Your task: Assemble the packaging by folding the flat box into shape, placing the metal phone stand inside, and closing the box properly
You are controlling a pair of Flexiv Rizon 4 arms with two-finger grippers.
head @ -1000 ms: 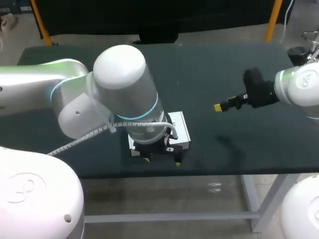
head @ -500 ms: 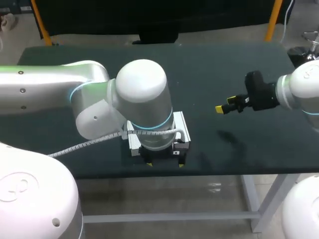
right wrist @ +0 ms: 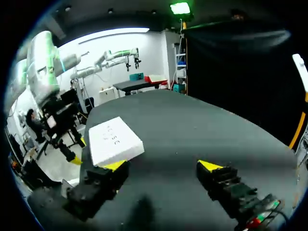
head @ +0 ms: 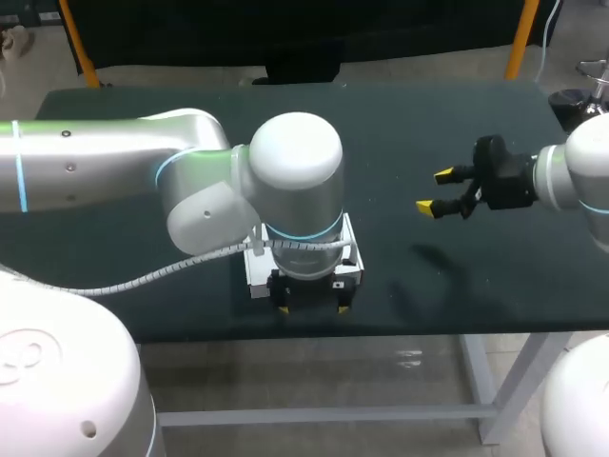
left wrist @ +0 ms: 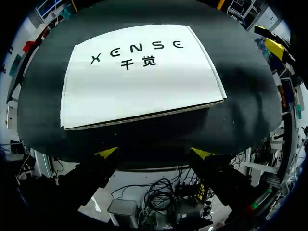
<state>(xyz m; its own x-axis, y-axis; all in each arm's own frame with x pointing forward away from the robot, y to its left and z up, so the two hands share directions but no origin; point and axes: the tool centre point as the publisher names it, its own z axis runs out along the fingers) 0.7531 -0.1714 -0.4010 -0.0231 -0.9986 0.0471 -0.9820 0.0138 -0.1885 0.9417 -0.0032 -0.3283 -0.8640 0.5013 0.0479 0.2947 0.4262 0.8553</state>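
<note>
Table [head: 428, 124]: dark mat; the work sits at its 6 o'clock edge.
Left arm [head: 190, 181]: comes in from 9 o'clock, its wrist right above the box.
Box [left wrist: 139, 82]: white carton lying flat and shallow, lid face up, at 12 o'clock from the left fingers and just beside them.
Right gripper [head: 435, 190]: spread and empty, hovering well apart at the box's 2 o'clock.
Left gripper [left wrist: 154, 153]: spread and empty, its tips over the table's near edge.
Phone stand: not visible.
Handling: probably light, thin card. The panels look stiff but the flaps would crease, and the smooth face may slide on the mat.
Hold: pinch the near long edge, or grip opposite side walls, gently.
</note>
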